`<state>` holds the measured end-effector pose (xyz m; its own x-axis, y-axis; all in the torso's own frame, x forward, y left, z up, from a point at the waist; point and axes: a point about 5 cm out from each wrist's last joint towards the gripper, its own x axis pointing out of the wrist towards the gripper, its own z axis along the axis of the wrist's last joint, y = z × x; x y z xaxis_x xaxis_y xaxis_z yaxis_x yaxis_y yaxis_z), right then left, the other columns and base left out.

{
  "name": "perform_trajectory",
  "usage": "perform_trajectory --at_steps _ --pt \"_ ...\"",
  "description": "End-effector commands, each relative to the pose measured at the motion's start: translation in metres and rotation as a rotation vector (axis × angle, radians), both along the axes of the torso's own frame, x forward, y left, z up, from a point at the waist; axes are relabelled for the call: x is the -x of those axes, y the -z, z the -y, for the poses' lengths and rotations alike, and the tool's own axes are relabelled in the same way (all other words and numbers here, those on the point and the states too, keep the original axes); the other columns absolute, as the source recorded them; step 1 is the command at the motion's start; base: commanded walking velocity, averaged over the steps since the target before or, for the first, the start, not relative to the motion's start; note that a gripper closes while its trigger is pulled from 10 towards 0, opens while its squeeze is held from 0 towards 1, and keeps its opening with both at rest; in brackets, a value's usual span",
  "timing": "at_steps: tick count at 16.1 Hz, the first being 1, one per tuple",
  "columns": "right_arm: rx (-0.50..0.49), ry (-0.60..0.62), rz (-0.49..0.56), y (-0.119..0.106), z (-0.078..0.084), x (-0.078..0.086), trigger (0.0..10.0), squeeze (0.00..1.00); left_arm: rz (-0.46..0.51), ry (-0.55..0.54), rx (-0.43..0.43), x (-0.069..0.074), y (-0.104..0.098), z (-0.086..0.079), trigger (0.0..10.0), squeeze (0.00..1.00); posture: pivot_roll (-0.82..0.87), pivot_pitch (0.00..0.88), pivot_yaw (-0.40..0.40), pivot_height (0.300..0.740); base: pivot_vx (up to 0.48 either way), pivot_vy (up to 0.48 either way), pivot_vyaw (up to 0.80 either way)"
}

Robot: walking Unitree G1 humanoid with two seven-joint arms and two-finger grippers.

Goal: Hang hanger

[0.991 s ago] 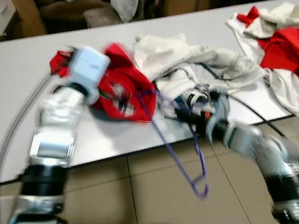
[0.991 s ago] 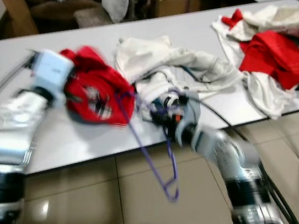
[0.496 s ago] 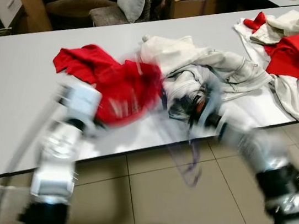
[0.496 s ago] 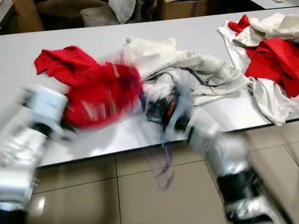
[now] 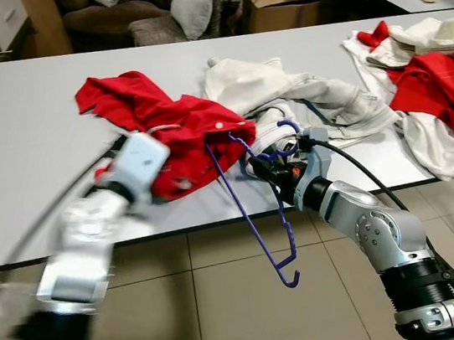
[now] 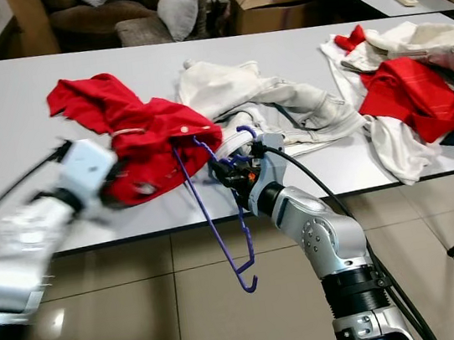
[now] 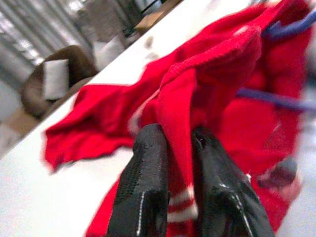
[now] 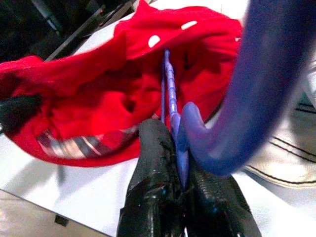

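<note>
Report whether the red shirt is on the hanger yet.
Not yet: the red shirt lies crumpled on the table; only one hanger arm pokes inside.

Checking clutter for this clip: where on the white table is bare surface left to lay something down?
Bare: the white table's left part, beside the red garment, and the far strip behind the cream garment. Crowded: the middle, where claws hold garment and purple wire hanger, and the right-end red-and-white clothes pile.
</note>
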<state>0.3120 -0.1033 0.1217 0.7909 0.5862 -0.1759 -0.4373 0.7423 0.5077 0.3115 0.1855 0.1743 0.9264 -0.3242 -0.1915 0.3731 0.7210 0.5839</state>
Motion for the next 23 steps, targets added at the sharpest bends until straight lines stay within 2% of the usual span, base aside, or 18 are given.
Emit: perform_trajectory --at_steps 1,2,3,6,8,9,11,17,18,19,20,23 --pt "0.007 0.022 0.011 -0.002 0.003 0.0 10.0 0.0 -0.012 0.012 -0.013 0.001 0.004 0.0 10.0 1.0 -0.03 0.0 -0.025 0.74 0.0 0.0 0.0" --pt "0.005 0.021 0.012 -0.002 0.002 0.0 10.0 0.0 -0.012 0.038 -0.017 0.001 0.003 -0.001 10.0 1.0 -0.02 0.0 -0.024 0.74 0.0 0.0 0.0" --pt "0.003 0.019 0.013 -0.002 0.001 0.001 10.0 0.0 -0.015 0.068 -0.039 0.001 0.003 0.0 10.0 0.0 -0.02 0.0 -0.021 0.74 0.0 0.0 0.0" --pt "0.0 0.02 0.013 -0.001 0.0 0.001 10.0 0.0 0.003 0.097 -0.037 -0.005 -0.001 0.008 10.0 0.0 -0.03 0.0 -0.01 0.74 0.0 0.0 0.0" --pt "0.001 0.021 0.013 -0.001 -0.001 0.002 10.0 0.0 -0.003 0.18 0.033 -0.006 -0.007 0.019 10.0 0.0 -0.03 0.0 -0.003 0.74 0.0 0.0 0.0" --pt "0.002 0.024 0.011 0.0 -0.001 0.004 10.0 0.0 -0.042 0.264 0.026 -0.001 -0.007 0.023 10.0 0.0 -0.03 0.0 0.007 0.74 0.0 0.0 0.0" --pt "-0.002 0.031 0.007 0.001 -0.001 0.005 10.0 0.0 -0.052 0.28 -0.013 -0.002 -0.007 0.019 10.0 0.0 -0.04 0.0 0.014 0.74 0.0 0.0 0.0" --pt "0.001 0.037 0.003 0.003 0.0 0.007 10.0 0.0 -0.026 0.318 -0.163 -0.008 -0.013 0.019 10.0 0.0 -0.03 0.0 0.024 0.74 0.0 0.0 0.0" --pt "0.0 0.04 0.004 0.002 -0.001 0.006 10.0 0.0 -0.019 0.29 -0.19 -0.014 -0.012 0.017 4.1 0.0 -0.03 0.0 0.024 0.74 0.0 0.0 0.0" --pt "-0.001 0.041 0.004 0.002 -0.001 0.006 10.0 0.0 -0.026 0.283 -0.184 -0.016 -0.012 0.017 0.7 0.0 -0.03 0.0 0.024 0.74 0.0 0.0 0.0" --pt "-0.001 0.041 0.004 0.002 -0.001 0.006 10.0 0.0 -0.032 0.279 -0.181 -0.017 -0.012 0.016 0.0 0.0 -0.03 0.0 0.026 0.74 0.0 0.0 0.0" --pt "-0.003 0.043 0.003 0.002 -0.002 0.006 10.0 0.0 -0.067 0.275 -0.202 -0.021 -0.009 0.014 0.0 0.0 -0.03 0.0 0.032 0.74 0.0 0.0 0.0"
